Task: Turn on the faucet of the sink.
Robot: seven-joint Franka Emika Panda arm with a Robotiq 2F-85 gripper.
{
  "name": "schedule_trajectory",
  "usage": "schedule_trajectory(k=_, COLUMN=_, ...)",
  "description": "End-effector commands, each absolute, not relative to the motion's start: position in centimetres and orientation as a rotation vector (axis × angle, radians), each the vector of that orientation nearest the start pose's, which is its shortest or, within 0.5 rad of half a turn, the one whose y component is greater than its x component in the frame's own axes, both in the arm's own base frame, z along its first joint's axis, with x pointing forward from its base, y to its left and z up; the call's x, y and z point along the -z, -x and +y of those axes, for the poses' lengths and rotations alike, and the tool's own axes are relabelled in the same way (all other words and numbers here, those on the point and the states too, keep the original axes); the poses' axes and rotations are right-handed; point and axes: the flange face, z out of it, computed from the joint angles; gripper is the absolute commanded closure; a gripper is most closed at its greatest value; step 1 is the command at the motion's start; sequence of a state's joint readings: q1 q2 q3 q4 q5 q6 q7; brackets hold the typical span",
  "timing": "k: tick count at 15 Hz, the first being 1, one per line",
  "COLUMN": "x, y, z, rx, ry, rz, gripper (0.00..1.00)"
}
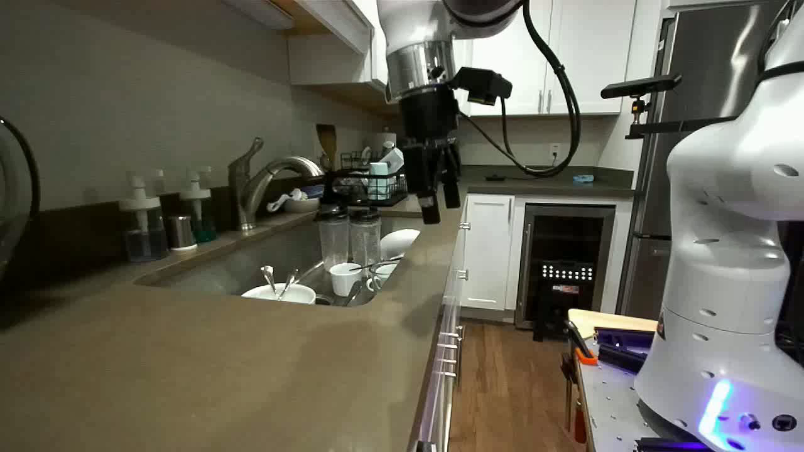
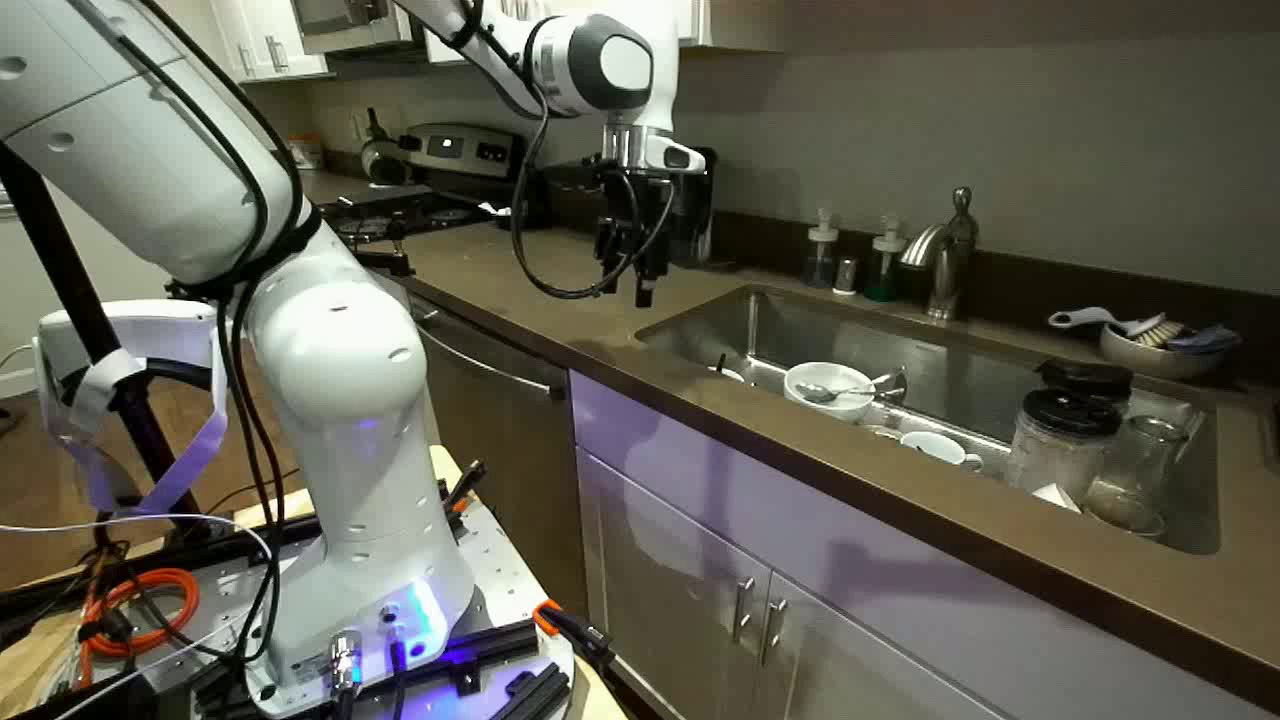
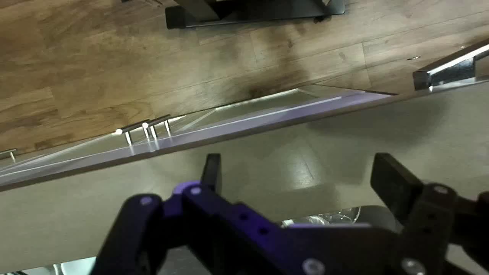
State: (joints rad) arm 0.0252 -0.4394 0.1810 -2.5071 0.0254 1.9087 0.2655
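Above the counter, arm bent, gripper pointing down, spread wide, well apart from the faucet.

My end effector has two fingers. In an exterior view, on the far side of the sink, I count one faucet and, to its left, two soap dispensers with one metal cup between them. The sink holds two lidded jars, two white cups and one white bowl. One more bowl sits far right on the tabletop; near, below it, are two door handles.
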Motion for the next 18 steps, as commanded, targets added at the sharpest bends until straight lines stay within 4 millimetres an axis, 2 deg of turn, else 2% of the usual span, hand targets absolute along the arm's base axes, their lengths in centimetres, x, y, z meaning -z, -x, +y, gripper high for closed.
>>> schedule_trajectory(k=1, x=-42.1, y=-37.9, z=8.1, rx=-0.241, ry=3.218, rz=0.149, gripper=0.00)
schedule_trajectory(k=12, x=-42.1, y=-37.9, z=8.1, rx=-0.241, ry=3.218, rz=0.149, gripper=0.00)
schedule_trajectory(k=15, x=-43.1, y=-39.9, z=6.8, rx=-0.116, ry=3.236, rz=0.238, gripper=0.00)
schedule_trajectory(k=18, x=-46.0, y=-42.6, z=4.3, rx=0.037, ry=3.240, rz=0.328, gripper=0.00)
